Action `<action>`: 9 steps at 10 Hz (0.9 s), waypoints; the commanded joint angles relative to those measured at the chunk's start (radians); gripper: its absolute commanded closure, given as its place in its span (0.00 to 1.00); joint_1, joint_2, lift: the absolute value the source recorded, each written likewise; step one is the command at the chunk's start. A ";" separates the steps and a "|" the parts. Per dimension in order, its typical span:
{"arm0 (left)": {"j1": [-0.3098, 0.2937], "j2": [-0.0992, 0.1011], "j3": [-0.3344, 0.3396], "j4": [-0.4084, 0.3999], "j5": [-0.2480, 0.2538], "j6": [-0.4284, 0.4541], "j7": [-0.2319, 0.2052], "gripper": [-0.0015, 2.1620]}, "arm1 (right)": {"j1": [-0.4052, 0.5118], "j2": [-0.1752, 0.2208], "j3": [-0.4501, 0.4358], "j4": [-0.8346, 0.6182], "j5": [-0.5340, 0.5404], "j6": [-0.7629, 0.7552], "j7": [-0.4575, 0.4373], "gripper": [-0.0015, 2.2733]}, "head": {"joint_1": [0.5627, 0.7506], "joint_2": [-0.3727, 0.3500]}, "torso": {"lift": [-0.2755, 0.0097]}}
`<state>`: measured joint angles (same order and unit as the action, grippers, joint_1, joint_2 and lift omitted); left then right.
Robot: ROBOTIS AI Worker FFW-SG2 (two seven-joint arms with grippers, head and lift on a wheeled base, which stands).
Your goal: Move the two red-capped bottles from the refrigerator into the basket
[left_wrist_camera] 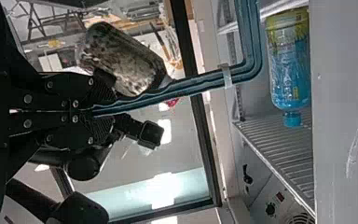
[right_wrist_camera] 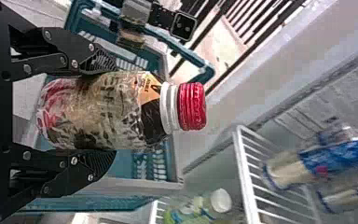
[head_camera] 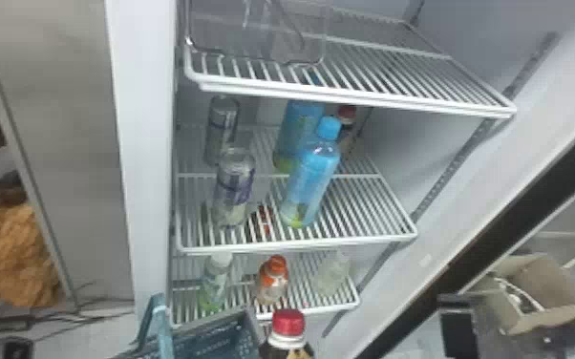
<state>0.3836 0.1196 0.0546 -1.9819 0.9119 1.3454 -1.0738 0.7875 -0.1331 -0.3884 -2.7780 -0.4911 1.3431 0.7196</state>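
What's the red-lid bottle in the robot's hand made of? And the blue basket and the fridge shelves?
The bottle looks like shiny plastic, with crinkly glints, though I can't rule out glass. Its cap seems glossy, ridged plastic. The basket looks like stiff plastic, with rows of little openings. The shelves look like metal wire, thin and smooth, probably coated white.

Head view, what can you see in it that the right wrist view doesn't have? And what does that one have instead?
Head view: a blue-capped bottle, an orange-capped bottle and a cardboard box.

Right wrist view: the right gripper, with its two black fingers on opposite sides of a bottle.

Both: that red-capped bottle, the blue basket and white wire shelves.
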 commanded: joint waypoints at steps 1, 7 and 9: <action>0.002 0.000 0.003 0.000 0.001 0.000 0.000 0.56 | -0.009 -0.003 0.011 0.018 0.003 0.014 0.004 0.29 | 0.70 0.03 | 0.97; 0.002 -0.002 0.001 0.005 0.009 0.000 0.000 0.56 | -0.014 0.004 -0.036 0.023 0.020 -0.064 0.008 0.05 | 0.70 0.03 | 0.97; 0.004 -0.002 -0.001 0.005 0.009 0.000 0.000 0.56 | 0.017 0.044 -0.114 -0.009 0.032 -0.305 -0.060 0.05 | 0.70 0.03 | 0.97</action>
<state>0.3874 0.1181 0.0556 -1.9775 0.9213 1.3449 -1.0738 0.7931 -0.1058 -0.4759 -2.7728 -0.4632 1.1103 0.6661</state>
